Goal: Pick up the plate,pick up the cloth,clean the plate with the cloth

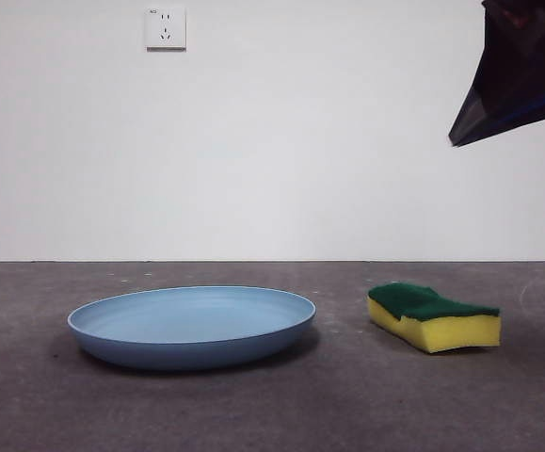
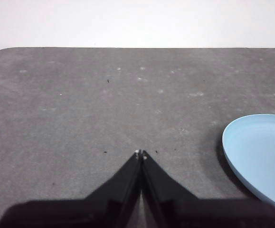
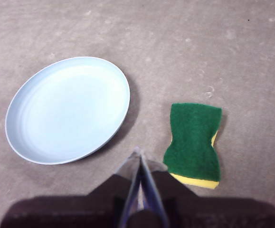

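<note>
Plate (image 1: 192,327) flat on table (image 1: 347,405), sponge (image 1: 432,318) beside it, both grippers' jaws closed, empty, right gripper (image 3: 138,154) raised above, left gripper (image 2: 140,154) aside.

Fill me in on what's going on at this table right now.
Nothing is being handled yet. The light blue plate lies flat on the grey table, and the yellow-and-green sponge lies beside it, apart from it, green side up. The right gripper hangs above the table near both things, jaws shut, holding nothing; it is probably the dark tip at the front view's top corner. The left gripper is also shut and empty, with only the plate's edge in its view.
</note>
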`<state>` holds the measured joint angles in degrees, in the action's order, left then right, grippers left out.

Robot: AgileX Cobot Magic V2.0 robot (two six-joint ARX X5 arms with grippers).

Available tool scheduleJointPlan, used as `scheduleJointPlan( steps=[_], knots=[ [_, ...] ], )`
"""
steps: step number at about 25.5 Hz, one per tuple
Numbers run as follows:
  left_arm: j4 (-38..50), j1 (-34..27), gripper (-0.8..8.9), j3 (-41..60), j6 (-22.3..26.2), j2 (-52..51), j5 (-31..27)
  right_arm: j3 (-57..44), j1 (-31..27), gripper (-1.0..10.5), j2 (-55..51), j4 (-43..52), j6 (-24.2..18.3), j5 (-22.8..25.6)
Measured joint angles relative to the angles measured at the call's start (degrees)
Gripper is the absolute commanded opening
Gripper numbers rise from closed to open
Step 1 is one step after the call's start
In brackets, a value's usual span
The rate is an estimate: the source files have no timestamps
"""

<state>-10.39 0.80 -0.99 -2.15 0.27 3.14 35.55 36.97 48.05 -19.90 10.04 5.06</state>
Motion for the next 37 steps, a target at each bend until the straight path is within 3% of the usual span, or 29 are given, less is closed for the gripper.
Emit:
scheduleJointPlan(
  steps=[2, 5, 9, 13, 28, 37],
  knots=[
    [0.0, 0.0, -0.03, 0.0, 0.0, 0.0, 0.0, 0.0, -1.9, 0.0, -3.2, -0.1, -3.3, 0.9],
    [0.0, 0.0, -0.03, 0.0, 0.0, 0.0, 0.0, -1.3, -9.4, 0.0, -8.1, 0.7, -7.7, 0.5],
    [0.0, 0.0, -0.03, 0.0, 0.0, 0.0, 0.0, -9.9, -24.6, 0.0, -19.7, 6.8, -9.1, -7.8],
    [0.0, 0.0, -0.03, 0.0, 0.0, 0.0, 0.0, -19.2, -34.1, 0.0, -31.7, 15.4, -9.5, -10.8],
    [0.0, 0.0, -0.03, 0.0, 0.0, 0.0, 0.0, -33.9, -35.5, 0.0, -45.8, 15.2, -9.6, -11.1],
    [0.0, 0.0, -0.03, 0.0, 0.0, 0.0, 0.0, -34.6, -35.5, 0.0, -47.8, 10.5, -8.3, -11.1]
  ],
)
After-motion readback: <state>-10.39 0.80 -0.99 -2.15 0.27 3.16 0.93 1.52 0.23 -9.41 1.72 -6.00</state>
